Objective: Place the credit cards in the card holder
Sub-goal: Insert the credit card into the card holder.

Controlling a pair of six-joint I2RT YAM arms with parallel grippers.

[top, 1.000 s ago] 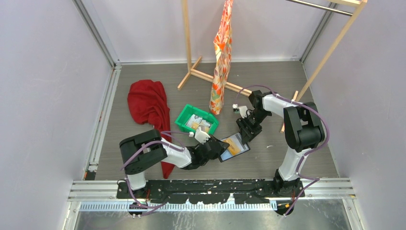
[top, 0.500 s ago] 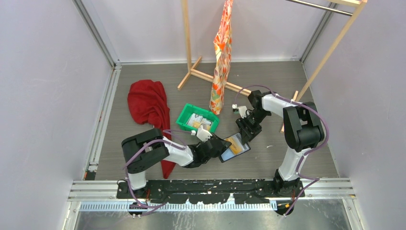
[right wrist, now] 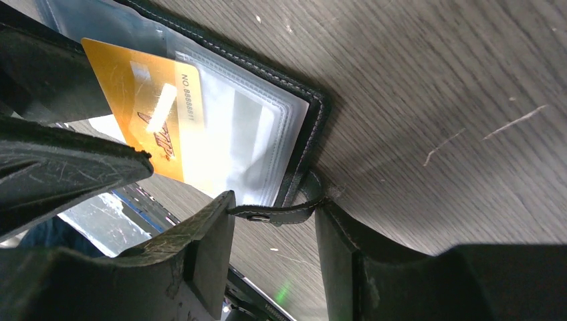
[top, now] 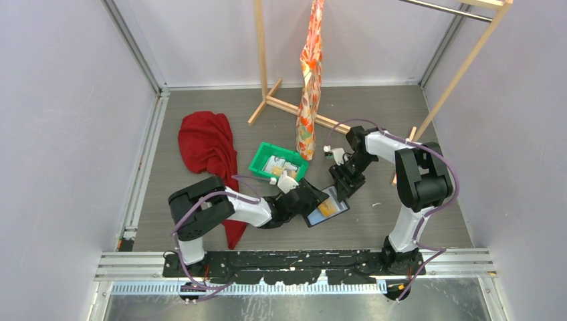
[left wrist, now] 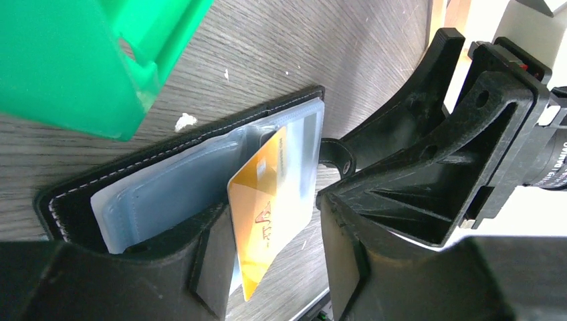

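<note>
Card holder (left wrist: 154,194) lies open and flat on the table (top: 401,120), in front of and between the two arm bases, pale lining up. One orange-yellow card (left wrist: 266,194) stands tilted in it, its far end tucked partway under a clear sleeve and its near corner sticking out past the holder's edge. The left gripper (left wrist: 272,221) has its jaws apart on either side of that card, which leans on one finger and is not pinched. The right gripper (right wrist: 274,204) sits at the opposite edge with the snap tab (right wrist: 277,215) stretched across its gap; I cannot tell whether it clamps the tab or only straddles it. The likeliest trouble is the skewed, half-seated card: a finger brushing it on the way out could drag it free, and a crooked push could jam its corner on the sleeve lip. If the tab slips, the holder could slide under any push. The grippers stand very near each other, so a careless swing risks a knock. The green tray (top: 257,162), which seems to hold more cards (top: 275,167), sits just beside the holder's far left corner, so that side is tight. Bare table opens to the right and near sides. The red cloth (top: 206,142) and wooden rack (top: 267,100) lie well apart.
</note>
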